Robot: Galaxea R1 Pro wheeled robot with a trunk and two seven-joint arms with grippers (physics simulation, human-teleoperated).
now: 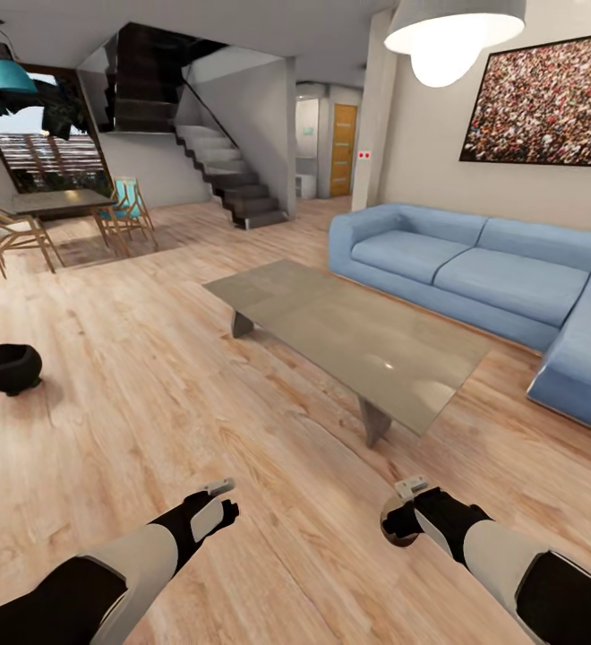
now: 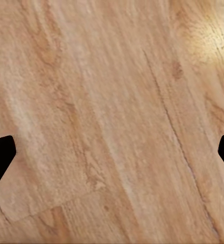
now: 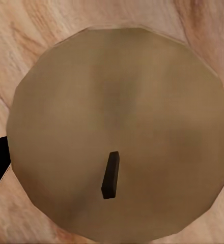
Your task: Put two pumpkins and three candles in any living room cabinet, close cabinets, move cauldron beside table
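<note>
The right gripper (image 1: 401, 512) pinches a tan candle (image 3: 119, 137), its dark wick (image 3: 110, 175) facing the wrist camera, above the wooden floor (image 1: 152, 376). The left gripper (image 1: 217, 502) hangs empty, fingers spread. The black cauldron (image 1: 7, 368) sits on the floor, well apart from the grey coffee table (image 1: 349, 336).

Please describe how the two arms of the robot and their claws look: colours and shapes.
Both arms have black upper sections, pale grey forearm shells and black wrists. The left claw and the right claw have short black fingers. No cables or markings are visible.
</note>
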